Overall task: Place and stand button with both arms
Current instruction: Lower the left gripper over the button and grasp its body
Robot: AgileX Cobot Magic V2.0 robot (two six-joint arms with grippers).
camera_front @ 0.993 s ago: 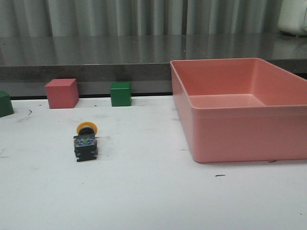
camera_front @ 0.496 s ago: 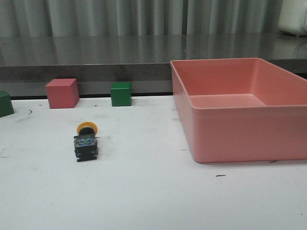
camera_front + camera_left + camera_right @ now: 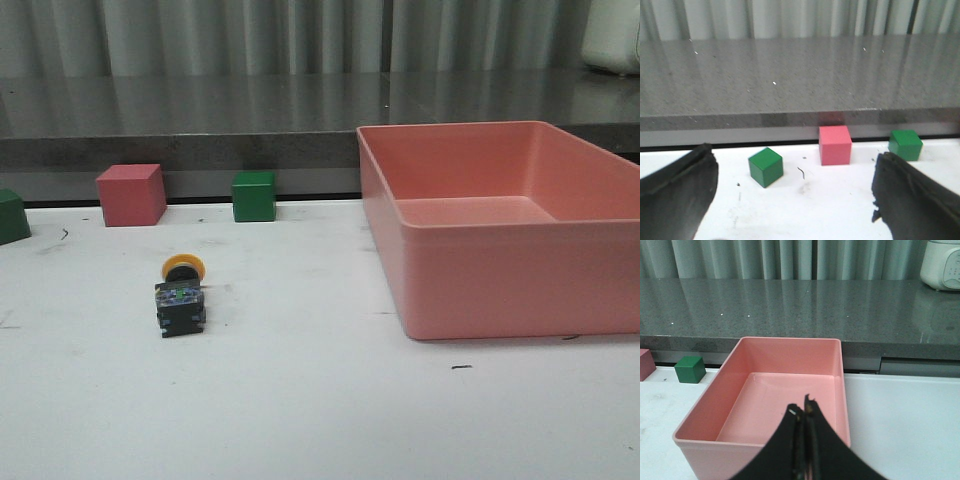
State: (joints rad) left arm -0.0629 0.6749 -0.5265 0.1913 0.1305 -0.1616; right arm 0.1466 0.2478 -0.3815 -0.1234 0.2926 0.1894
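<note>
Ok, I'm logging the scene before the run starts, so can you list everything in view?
button: one, yellow cap and black body, lying on its side on the table's left half
pink cube: one, back left by the counter
green cubes: two, one right of the pink cube, one at the far left edge
bin: one, pink, empty, on the right
table: one, white
counter: one, grey, behind the table
left gripper: black, open
right gripper: black, shut, in front of the bin

Only the grippers show, no arm links or cables. Left gripper (image 3: 795,200): two broad, dark grey/black fingers (image 3: 675,195) w/ matte, a bit rough surface. Right gripper (image 3: 804,412): two slim black fingers, curved, narrowing to tips.
</note>
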